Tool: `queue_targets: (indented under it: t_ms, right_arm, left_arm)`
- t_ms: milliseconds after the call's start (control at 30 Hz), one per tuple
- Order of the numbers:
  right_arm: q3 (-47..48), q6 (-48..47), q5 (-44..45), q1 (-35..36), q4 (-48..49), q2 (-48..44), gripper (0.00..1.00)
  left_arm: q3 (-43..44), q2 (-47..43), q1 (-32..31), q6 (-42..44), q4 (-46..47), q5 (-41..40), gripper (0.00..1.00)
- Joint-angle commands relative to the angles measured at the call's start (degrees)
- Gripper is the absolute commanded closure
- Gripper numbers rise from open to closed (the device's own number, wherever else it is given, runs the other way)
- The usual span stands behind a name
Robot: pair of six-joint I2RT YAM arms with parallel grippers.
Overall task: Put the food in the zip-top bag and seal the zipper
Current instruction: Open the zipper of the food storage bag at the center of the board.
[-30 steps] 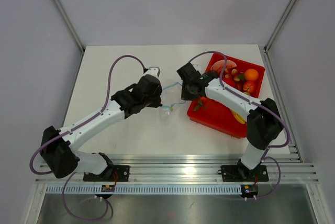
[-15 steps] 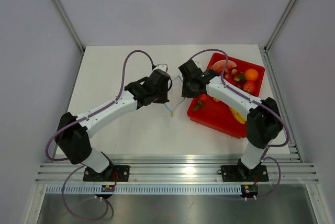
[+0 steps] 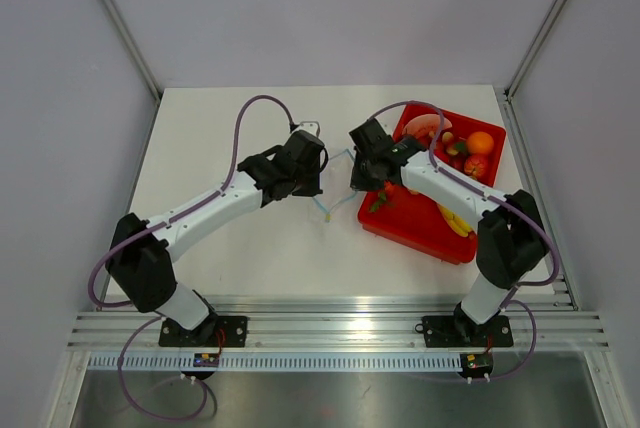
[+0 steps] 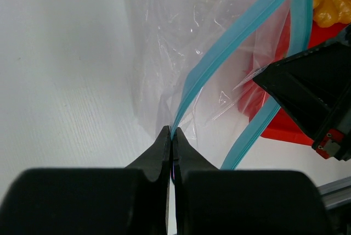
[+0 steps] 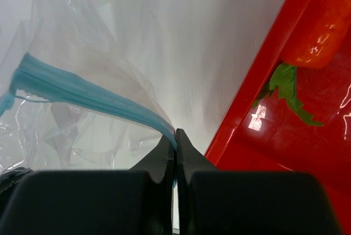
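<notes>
The clear zip-top bag hangs between my two grippers, left of the red tray. My left gripper is shut on its light blue zipper, tips pinching one strip. My right gripper is shut on the other strip, tips right beside the tray wall. The bag looks empty, its mouth held apart. A glossy red round fruit lies in the tray. I cannot make out the dark purple one.
The red tray sits at the right with an orange ball fruit, a banana, a red leafy fruit and other toy foods. The right gripper's black body is close in the left wrist view.
My left gripper has moved farther and rightward with the bag's strip, its elbow swinging in. The right gripper has shifted slightly right. The bag now hangs spread between them.
</notes>
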Motion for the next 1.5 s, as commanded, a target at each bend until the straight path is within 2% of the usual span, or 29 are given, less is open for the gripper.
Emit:
queue_targets:
  t_ms: [0, 300, 500, 633, 767, 933, 1067, 1100, 1133, 1167, 1467]
  right_arm:
    - [0.27, -0.99, 0.73, -1.59, 1.33, -1.48, 1.0]
    - [0.62, -4.68, 1.78, -4.76, -0.16, 2.56, 1.0]
    - [1.68, -4.78, -2.87, -4.76, 2.03, 3.54, 1.0]
    - [1.5, -4.17, -7.54, -4.59, 4.58, 3.45, 1.0]
    - [2.29, -3.19, -6.92, -4.68, 4.15, 4.32, 0.93]
    - [2.47, -3.11, -7.88, -4.68, 5.11, 4.59, 0.92]
    - [2.99, -2.76, -8.33, -4.67, 5.64, 5.12, 0.81]
    - [3.17, -2.49, -8.33, -4.68, 5.64, 4.94, 0.76]
    - [3.17, -2.4, -8.5, -4.59, 5.72, 4.86, 0.64]
    - [3.17, -2.32, -8.59, -4.67, 6.16, 4.51, 0.61]
    - [3.35, -1.61, -12.01, -4.67, 7.74, 2.14, 0.57]
  left_arm:
    - [3.06, 1.11, 0.46, 2.18, -0.15, 0.43, 1.0]
    - [5.25, 0.15, 0.46, 3.33, -2.96, -1.85, 1.0]
    - [3.32, -1.88, 0.46, 1.48, 1.95, -2.48, 1.0]
    - [4.9, 1.36, 0.46, 0.96, 1.0, -2.29, 1.0]
    - [5.34, 1.82, 0.37, -0.19, 0.38, -4.4, 1.0]
    - [8.77, 3.22, 0.37, 0.6, -3.84, -5.2, 1.0]
    - [8.07, 3.13, 0.46, 0.95, -3.23, -5.38, 1.0]
    - [8.42, 3.66, 0.37, 0.95, -3.57, -5.37, 1.0]
    - [9.2, 4.01, 0.2, 0.95, -4.19, -5.37, 1.0]
    - [9.73, 4.36, 0.2, 0.95, -4.45, -4.94, 1.0]
    - [10.53, 7.0, 0.11, -0.45, -5.25, -4.85, 1.0]
